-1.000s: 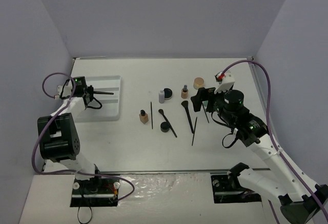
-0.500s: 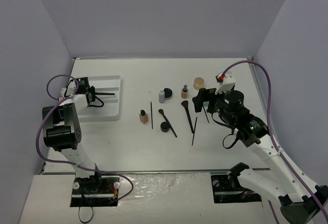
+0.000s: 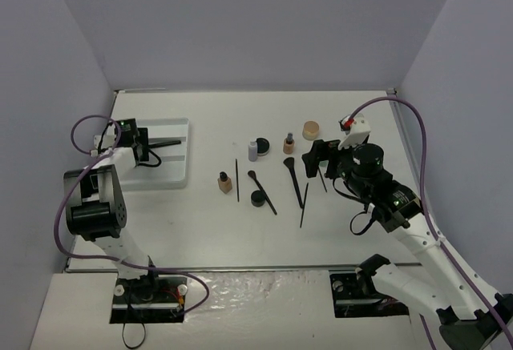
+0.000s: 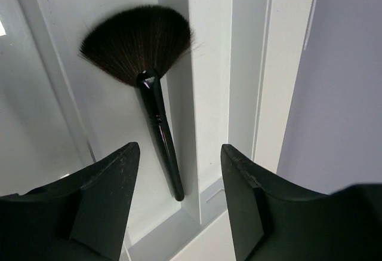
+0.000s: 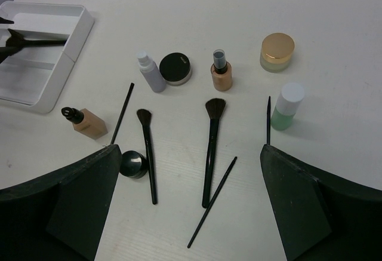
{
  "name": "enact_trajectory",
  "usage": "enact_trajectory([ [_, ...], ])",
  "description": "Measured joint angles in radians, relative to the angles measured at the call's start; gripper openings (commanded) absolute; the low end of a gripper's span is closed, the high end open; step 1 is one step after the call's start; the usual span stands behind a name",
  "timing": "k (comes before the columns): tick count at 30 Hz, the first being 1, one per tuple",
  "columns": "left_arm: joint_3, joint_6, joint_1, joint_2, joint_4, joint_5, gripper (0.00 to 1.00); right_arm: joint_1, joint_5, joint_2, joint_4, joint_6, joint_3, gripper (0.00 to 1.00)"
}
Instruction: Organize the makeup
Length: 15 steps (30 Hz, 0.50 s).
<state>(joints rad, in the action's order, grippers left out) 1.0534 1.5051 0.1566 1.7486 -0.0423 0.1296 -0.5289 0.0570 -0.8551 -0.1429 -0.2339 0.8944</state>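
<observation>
1. The left gripper (image 4: 179, 150) fills the lower edge of the left wrist view. Its jaws are spread and touch nothing.
2. The fan brush (image 4: 152, 94) lies flat in a channel of the white ridged tray (image 4: 209, 64). Its bristles are at the upper left of the frame, and its handle tip lies between the two fingers without contact.
3. In the top view the tray sits at centre left on the table (image 3: 208, 222), with the left gripper over it.
4. The right gripper (image 5: 189, 147) has its jaws spread wide and empty. Its fingers occupy the lower corners of the right wrist view, above the loose makeup.
5. Upper row, left to right: lilac spray bottle (image 5: 149, 73), black-lidded pot (image 5: 175, 68), tan bottle (image 5: 221, 73), gold-lidded jar (image 5: 277, 52).
6. At right, the green-white bottle (image 5: 286, 107) stands just beside a thin pencil (image 5: 268, 120).
7. At left, the foundation bottle (image 5: 86, 122) stands upright near a thin liner (image 5: 122, 113).
8. At lower centre lie the small black pot (image 5: 132, 163), the slim brush (image 5: 147, 153), the broad brush (image 5: 210, 147) and the fine brush (image 5: 212, 210).
</observation>
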Motion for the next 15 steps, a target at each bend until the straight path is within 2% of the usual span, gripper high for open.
enact_trajectory([
  [5,0.005,-0.086,-0.007,-0.107,0.061,-0.053,0.65,0.000,0.011,-0.003,-0.017,-0.020,-0.003,0.99],
  [8,0.052,-0.217,-0.038,-0.184,0.144,-0.083,0.71,0.000,0.028,-0.022,-0.035,-0.041,-0.014,0.97],
  [15,0.143,-0.575,-0.254,-0.365,0.321,-0.115,0.91,0.004,0.032,-0.138,-0.067,-0.102,-0.074,0.80],
])
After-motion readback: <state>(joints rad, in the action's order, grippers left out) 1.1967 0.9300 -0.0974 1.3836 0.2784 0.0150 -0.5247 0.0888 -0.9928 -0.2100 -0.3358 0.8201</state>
